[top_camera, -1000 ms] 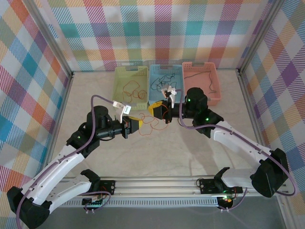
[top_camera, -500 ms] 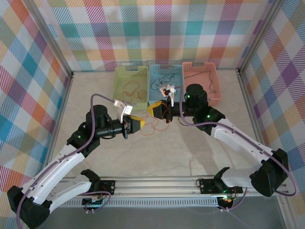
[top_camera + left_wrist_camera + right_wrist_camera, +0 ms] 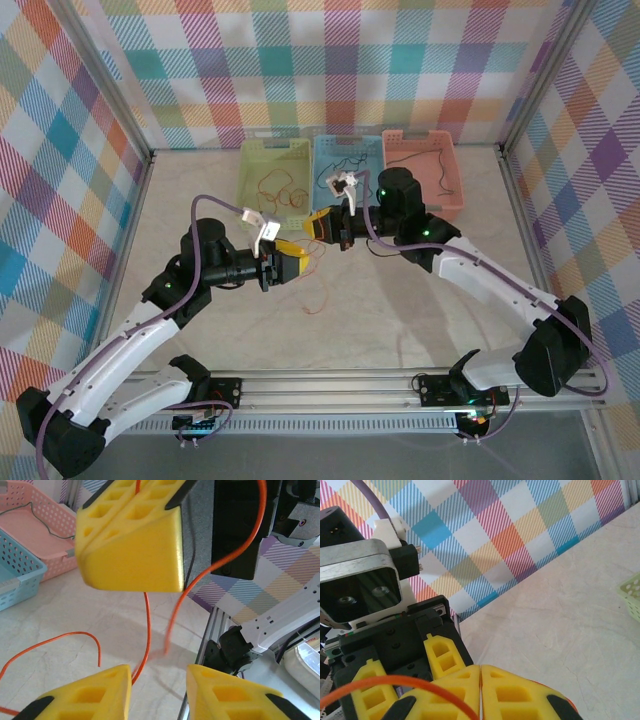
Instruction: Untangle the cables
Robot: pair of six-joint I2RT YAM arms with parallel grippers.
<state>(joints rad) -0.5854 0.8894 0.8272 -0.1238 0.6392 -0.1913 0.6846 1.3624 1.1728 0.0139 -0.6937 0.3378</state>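
Note:
An orange cable hangs from my right gripper, which is shut on it above the table in front of the baskets. In the right wrist view the right gripper has its yellow pads pressed together, and the orange cable arcs into them. My left gripper sits just left of and below the right one. In the left wrist view the left gripper is open, and the orange cable runs loose past its left finger. The right gripper hangs close above.
Three baskets stand along the back: green basket with orange wire loops, blue basket with dark wires, pink basket with a dark wire. The metal rail bounds the near edge.
My left gripper has opened and let go of the orange cable. The right gripper has stayed nearly in place with the cable, whose strand now hangs down loose.

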